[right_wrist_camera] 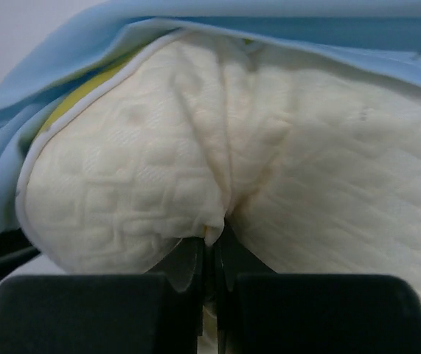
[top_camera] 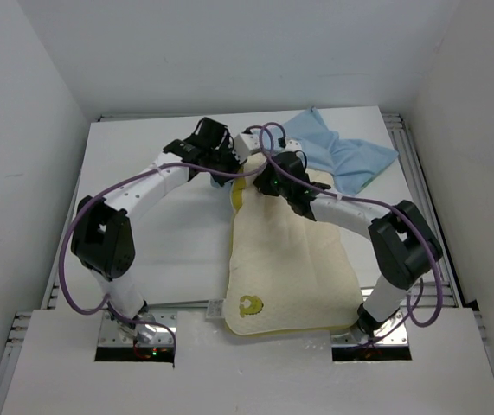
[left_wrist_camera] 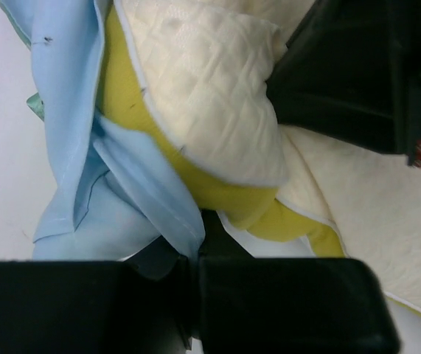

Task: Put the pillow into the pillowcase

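Observation:
The cream quilted pillow (top_camera: pixel 290 268) lies in the middle of the table, its far end bunched up between the two grippers. The light blue pillowcase (top_camera: pixel 350 156) is spread behind it at the back right, and its near edge drapes over the pillow's far end (right_wrist_camera: pixel 158 184). My left gripper (top_camera: pixel 229 170) is shut on a fold of the pillowcase's blue edge (left_wrist_camera: pixel 173 214), right beside the pillow's yellow seam (left_wrist_camera: pixel 217 192). My right gripper (top_camera: pixel 272 186) is shut on a pinch of the pillow's cream fabric (right_wrist_camera: pixel 214 234), under the blue cloth (right_wrist_camera: pixel 63 66).
The white table (top_camera: pixel 151 233) is bounded by aluminium rails (top_camera: pixel 413 181) at its right, left and near sides. White walls stand close on three sides. Both arms arch over the table's middle, and the right arm's black wrist (left_wrist_camera: pixel 357 66) fills the left wrist view's upper right.

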Motion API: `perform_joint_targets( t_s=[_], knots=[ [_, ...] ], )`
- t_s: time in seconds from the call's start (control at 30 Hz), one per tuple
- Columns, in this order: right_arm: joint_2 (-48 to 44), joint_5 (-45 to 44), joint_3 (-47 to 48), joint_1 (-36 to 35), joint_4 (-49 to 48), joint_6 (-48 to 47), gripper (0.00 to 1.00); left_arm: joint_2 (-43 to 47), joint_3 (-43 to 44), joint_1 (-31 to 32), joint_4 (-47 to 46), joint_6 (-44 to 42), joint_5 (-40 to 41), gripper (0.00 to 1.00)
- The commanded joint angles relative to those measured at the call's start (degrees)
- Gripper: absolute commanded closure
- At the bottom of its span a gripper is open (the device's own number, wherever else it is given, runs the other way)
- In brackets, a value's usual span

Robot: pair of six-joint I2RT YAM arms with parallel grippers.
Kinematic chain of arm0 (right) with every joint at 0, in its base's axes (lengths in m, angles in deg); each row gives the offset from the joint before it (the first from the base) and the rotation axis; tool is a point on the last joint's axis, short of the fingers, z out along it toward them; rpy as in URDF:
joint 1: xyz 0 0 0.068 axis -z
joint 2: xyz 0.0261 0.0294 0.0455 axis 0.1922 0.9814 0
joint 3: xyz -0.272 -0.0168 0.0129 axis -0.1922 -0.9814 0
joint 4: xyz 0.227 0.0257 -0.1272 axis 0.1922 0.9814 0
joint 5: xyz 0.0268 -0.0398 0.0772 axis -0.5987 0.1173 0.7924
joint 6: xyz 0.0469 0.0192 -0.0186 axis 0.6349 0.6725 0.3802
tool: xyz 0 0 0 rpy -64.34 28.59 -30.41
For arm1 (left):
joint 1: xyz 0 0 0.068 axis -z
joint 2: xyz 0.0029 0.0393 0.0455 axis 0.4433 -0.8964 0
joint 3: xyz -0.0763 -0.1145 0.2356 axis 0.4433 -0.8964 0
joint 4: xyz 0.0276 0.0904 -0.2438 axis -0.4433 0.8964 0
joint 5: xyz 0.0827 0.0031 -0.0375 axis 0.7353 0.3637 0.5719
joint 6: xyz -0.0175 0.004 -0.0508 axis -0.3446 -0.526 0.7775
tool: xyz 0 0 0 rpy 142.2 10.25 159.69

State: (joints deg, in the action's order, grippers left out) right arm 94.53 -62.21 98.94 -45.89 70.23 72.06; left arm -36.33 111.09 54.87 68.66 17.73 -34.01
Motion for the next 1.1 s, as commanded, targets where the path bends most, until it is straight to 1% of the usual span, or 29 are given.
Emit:
perform_joint_targets(
  t_s=[0.0, 0.03, 0.1, 0.17, 0.2, 0.27, 0.3, 0.33, 0.43, 0.47, 0.5, 0.57, 0.6, 0.7, 0.8, 0.87, 0.9, 0.97, 1.0, 1.03, 1.07],
  knots=[
    [3.64, -3.83, 0.93, 5.35, 3.76, 9.6, 1.0, 2.91, 5.37, 1.5, 0.59, 2.35, -6.38, 1.0],
    [4.86, -4.09, 0.06, 5.71, 4.03, 9.95, 1.0, 2.65, 7.82, 1.42, 1.55, 2.18, -6.64, 1.0],
    [5.93, -4.7, -1.17, 6.15, 3.25, 10.57, 1.0, 2.21, 9.6, 1.68, 3.13, 1.74, -7.34, 1.0],
    [7.25, -1.91, -1.61, 7.29, 1.67, 14.07, 1.0, 2.12, 9.96, 2.55, 4.71, -0.98, -7.26, 1.0],
    [7.68, -0.24, -2.05, 8.52, -0.77, 15.57, 1.0, 2.21, 9.26, 2.73, 5.51, -2.21, -6.99, 1.0],
    [7.95, 3.45, -2.49, 9.49, -3.07, 18.65, 1.0, 3.26, 4.7, 2.82, 6.04, -5.81, -4.89, 1.0],
    [7.69, 3.64, -2.67, 9.58, -4.3, 19.18, 1.0, 3.61, 2.85, 2.82, 5.95, -6.95, -3.84, 1.0],
    [6.91, 3.38, -2.76, 9.67, -4.66, 19.62, 1.0, 4.75, -0.12, 2.91, 6.13, -9.58, -2.0, 1.0],
    [6.02, 1.1, -2.85, 9.84, -5.28, 20.85, 1.0, 7.38, -4.27, 3.26, 5.87, -13.71, -0.32, 1.0],
    [6.11, 0.75, -2.41, 9.93, -4.84, 20.77, 1.0, 8.09, -4.72, 3.96, 5.86, -14.6, -0.05, 1.0],
    [6.63, 0.4, -0.23, 10.46, -1.79, 20.68, 1.0, 8.62, -4.9, 4.31, 6.04, -15.4, -0.05, 1.0],
    [7.42, -1.09, 1.45, 10.81, 1.3, 20.42, 1.0, 9.76, -4.2, 5.36, 7.97, -18.47, -0.66, 1.0],
    [7.51, -1.36, 1.63, 11.07, 1.14, 20.59, 1.0, 10.12, -4.8, 5.72, 9.8, -21.35, -1.01, 1.0],
    [7.69, -0.66, 1.98, 11.87, 0.61, 22.7, 1.0, 12.66, -8.84, 6.77, 10.44, -25.24, -0.32, 1.0],
    [8.21, -1.36, 4.17, 11.87, 3.85, 22.79, 1.0, 15.3, -15.24, 6.86, 10.17, -29.72, -0.57, 1.0],
    [8.22, -1.98, 4.1, 11.87, 4.3, 23.4, 1.0, 16.62, -18.15, 6.95, 10.17, -30.78, -1.45, 1.0],
    [8.13, -1.98, 3.23, 11.78, 3.26, 23.84, 1.0, 17.14, -21.82, 6.86, 9.91, -32.0, -2.32, 1.0],
    [8.13, -0.14, 2.08, 11.52, 1.24, 24.11, 1.0, 17.06, -25.19, 6.86, 8.95, -32.37, -2.51, 1.0],
    [8.22, 0.74, 0.6, 11.08, -0.08, 23.85, 1.0, 16.8, -27.72, 6.78, 6.5, -30.19, -2.07, 1.0],
    [8.39, 1.88, -0.2, 10.55, -1.14, 22.28, 1.0, 16.02, -28.36, 6.25, 5.09, -28.52, -1.81, 1.0],
    [8.57, 2.06, -0.56, 8.72, -1.93, 21.31, 1.0, 15.4, -28.36, 5.9, 3.77, -26.59, -1.72, 0.92]
  ],
)
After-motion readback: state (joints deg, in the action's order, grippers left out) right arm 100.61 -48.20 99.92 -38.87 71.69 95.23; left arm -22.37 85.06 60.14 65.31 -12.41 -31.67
